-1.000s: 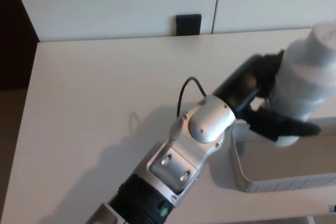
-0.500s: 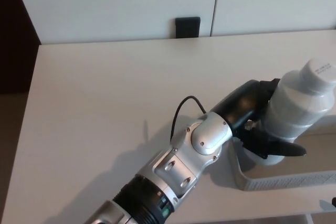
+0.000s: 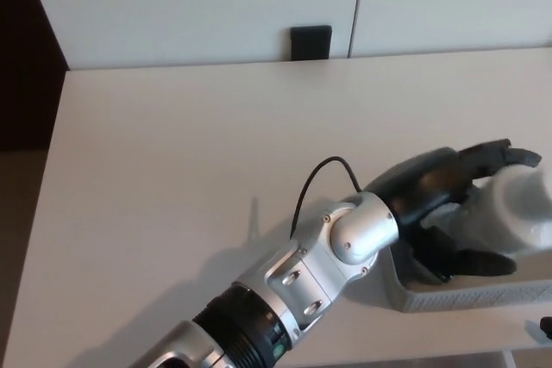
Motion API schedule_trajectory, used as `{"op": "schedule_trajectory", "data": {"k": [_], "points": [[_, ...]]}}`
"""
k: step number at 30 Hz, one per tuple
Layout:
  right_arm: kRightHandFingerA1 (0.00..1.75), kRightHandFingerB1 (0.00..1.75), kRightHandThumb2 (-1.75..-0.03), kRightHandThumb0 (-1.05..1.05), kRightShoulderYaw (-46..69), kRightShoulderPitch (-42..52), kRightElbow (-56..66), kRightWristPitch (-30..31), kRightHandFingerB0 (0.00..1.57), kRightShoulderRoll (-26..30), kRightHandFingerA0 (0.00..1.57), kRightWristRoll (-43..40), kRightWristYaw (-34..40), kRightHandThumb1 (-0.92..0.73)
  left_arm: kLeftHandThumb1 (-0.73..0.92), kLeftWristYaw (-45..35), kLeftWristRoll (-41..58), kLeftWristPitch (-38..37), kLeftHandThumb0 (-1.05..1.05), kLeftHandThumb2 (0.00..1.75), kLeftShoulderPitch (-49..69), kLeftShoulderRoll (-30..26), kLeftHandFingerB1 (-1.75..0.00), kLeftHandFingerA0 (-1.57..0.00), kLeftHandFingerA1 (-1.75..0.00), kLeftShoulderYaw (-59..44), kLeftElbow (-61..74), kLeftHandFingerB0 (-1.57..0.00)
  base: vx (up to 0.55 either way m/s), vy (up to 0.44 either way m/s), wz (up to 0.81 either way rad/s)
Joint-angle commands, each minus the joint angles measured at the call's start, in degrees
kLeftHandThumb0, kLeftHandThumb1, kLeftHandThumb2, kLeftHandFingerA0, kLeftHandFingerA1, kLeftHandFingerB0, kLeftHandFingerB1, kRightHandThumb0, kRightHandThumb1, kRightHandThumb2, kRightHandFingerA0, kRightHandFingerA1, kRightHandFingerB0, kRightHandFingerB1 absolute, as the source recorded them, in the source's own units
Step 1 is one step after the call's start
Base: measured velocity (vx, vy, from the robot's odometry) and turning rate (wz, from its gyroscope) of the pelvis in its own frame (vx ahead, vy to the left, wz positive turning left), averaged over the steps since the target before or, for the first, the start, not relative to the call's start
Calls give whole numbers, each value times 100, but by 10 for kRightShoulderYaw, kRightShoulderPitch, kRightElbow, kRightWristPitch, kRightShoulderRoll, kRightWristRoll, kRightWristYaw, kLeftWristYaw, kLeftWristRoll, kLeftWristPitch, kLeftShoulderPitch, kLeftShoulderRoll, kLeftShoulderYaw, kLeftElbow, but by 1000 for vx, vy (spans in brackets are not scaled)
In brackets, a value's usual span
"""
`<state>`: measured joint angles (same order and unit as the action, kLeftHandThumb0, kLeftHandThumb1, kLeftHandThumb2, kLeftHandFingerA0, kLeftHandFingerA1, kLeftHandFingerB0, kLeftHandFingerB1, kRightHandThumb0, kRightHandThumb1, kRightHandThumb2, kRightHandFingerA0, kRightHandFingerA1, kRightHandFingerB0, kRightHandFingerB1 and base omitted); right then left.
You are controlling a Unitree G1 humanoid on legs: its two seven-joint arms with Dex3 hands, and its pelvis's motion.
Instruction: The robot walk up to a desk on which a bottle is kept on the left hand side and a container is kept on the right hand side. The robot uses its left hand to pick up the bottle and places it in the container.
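Letting go: our left hand [image 3: 453, 213] opens around the white bottle [image 3: 509, 213].
Bottle: sits low inside the grey container [image 3: 448, 299].
Desk [image 3: 172, 170]: white.

Lit softly and evenly from above, leaving the desk [image 3: 172, 152] pale with a warm cast. Throwing a broad, soft-edged shadow under the left arm toward the desk's near left corner, plus a thin one beside the black cable [image 3: 315, 183]. Washing out the bottle [image 3: 517, 208] by the right edge, nearly featureless and slightly blurred. Darkening sharply past the desk's left edge. Looking mildly soft and grainy throughout.
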<state>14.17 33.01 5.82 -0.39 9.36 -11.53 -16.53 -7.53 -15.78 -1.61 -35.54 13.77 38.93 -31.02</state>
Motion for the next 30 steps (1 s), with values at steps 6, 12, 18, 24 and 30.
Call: {"op": "schedule_trajectory", "data": {"k": [6,12,18,24,30], "points": [[60,47,-58,-10,4,-7,0,16,44,13,53,3,2,-65,58,-23,-41,-1,-104,103,-22,-19,-9,0,0,-6,28,0,0,0,0],[59,46,-58,-11,3,-8,8,26,41,11,53,6,9,-65,58,-31,-36,-10,-104,103,-27,-26,-9,0,0,-22,32,0,0,0,0],[57,46,-58,-10,5,-11,15,33,40,14,51,11,14,-65,78,-65,-15,-1,-105,67,-48,-56,0,0,0,-76,121,0,0,0,0],[58,46,-58,-10,8,-18,9,34,40,14,51,4,10,-65,79,-116,30,73,-104,63,-87,-82,0,0,0,-154,310,0,0,0,0],[55,46,-58,-10,8,-14,10,35,43,14,51,1,7,-65,73,-158,106,156,-104,61,-121,-114,0,0,0,-239,498,0,0,0,0]]}}
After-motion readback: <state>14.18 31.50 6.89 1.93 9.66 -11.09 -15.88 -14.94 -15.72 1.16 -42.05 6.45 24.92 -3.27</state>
